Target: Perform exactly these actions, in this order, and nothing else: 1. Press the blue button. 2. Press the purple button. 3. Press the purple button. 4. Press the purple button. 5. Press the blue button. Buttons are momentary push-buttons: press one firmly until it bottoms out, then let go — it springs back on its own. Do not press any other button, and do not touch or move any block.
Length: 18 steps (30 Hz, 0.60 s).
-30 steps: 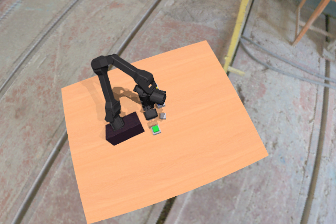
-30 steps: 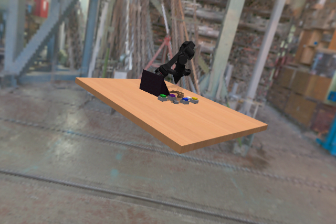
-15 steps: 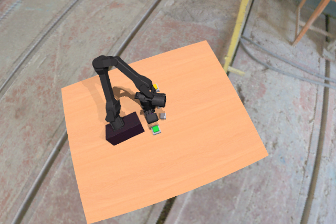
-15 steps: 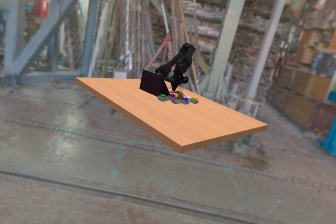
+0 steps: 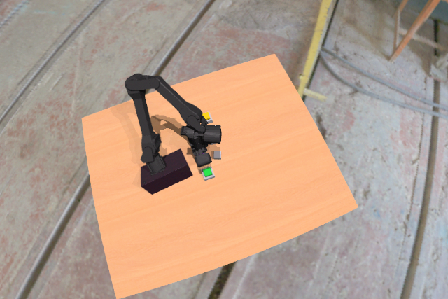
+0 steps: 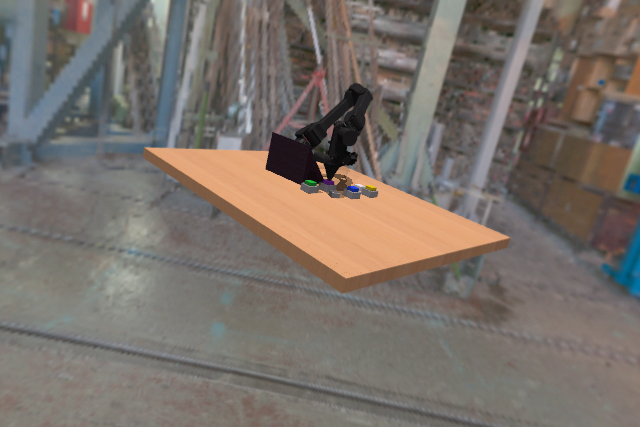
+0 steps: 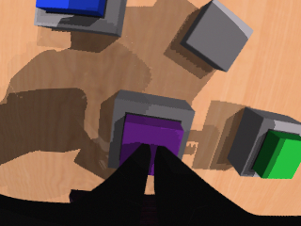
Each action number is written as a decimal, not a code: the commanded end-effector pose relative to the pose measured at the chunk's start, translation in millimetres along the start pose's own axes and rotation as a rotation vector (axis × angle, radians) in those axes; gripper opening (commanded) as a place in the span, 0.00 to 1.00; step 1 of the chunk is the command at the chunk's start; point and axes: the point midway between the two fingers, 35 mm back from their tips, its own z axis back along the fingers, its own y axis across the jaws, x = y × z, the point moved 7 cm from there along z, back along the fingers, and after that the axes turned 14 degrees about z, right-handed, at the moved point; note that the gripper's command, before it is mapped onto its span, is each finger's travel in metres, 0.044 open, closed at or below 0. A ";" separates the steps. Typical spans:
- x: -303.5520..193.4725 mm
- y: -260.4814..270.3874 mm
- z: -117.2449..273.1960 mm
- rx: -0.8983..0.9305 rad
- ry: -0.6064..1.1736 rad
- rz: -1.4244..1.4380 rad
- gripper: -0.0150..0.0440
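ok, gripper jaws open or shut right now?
Shut, holding nothing. In the wrist view the black gripper shows its two fingers nearly together, only a thin slit between them, tips over the square purple button.

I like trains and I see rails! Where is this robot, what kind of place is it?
Probably an old factory or rail workshop. Rails run through the worn concrete floor, tall steel columns stand behind the wooden table, and stacked crates line one wall.
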 end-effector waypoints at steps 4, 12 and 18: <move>-2.2 0.4 -11.4 0.009 0.005 -0.010 0.29; -2.2 0.4 -11.4 0.009 0.005 -0.010 0.29; -2.2 0.4 -11.4 0.009 0.005 -0.010 0.29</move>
